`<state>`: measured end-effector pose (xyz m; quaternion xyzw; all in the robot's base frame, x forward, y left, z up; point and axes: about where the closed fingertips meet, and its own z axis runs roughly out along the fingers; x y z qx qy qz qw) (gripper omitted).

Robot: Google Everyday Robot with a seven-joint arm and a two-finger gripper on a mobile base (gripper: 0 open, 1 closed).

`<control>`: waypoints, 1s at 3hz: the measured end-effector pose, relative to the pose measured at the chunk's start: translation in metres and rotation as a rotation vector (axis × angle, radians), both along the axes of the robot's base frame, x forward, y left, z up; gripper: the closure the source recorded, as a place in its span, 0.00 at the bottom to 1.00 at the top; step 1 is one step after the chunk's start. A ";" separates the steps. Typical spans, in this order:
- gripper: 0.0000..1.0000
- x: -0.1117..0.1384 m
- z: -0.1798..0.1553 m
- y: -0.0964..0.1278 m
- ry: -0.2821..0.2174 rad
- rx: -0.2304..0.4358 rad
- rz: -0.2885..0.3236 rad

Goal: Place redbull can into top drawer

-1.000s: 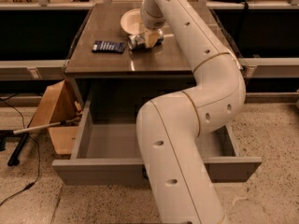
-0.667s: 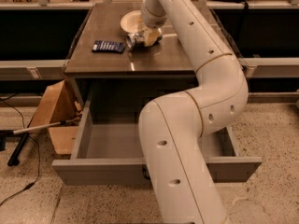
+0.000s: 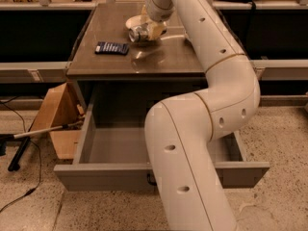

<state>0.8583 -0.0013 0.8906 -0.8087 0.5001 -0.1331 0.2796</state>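
The redbull can point(image 3: 138, 33) lies sideways in my gripper point(image 3: 148, 32), its shiny round end facing the camera. It is held just above the brown countertop point(image 3: 168, 57) near the back. The gripper's pale fingers point(image 3: 157, 30) are closed around the can. The top drawer point(image 3: 103, 176) is pulled wide open below the counter, grey and empty inside. My white arm crosses in front of it and hides its middle and most of the handle.
A flat dark blue packet point(image 3: 111, 47) lies on the counter's left side. A pale plate point(image 3: 133, 21) sits behind the can. An open cardboard box point(image 3: 55, 114) and a long white-handled tool point(image 3: 36, 132) stand on the floor left of the drawer.
The gripper and the can have shifted slightly left and up from the counter. The packet and the drawer have not moved.
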 end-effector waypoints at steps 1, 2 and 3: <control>1.00 -0.005 0.002 -0.002 -0.004 0.020 0.046; 1.00 -0.017 0.013 -0.013 -0.011 0.065 0.114; 1.00 -0.035 0.027 -0.030 -0.024 0.091 0.193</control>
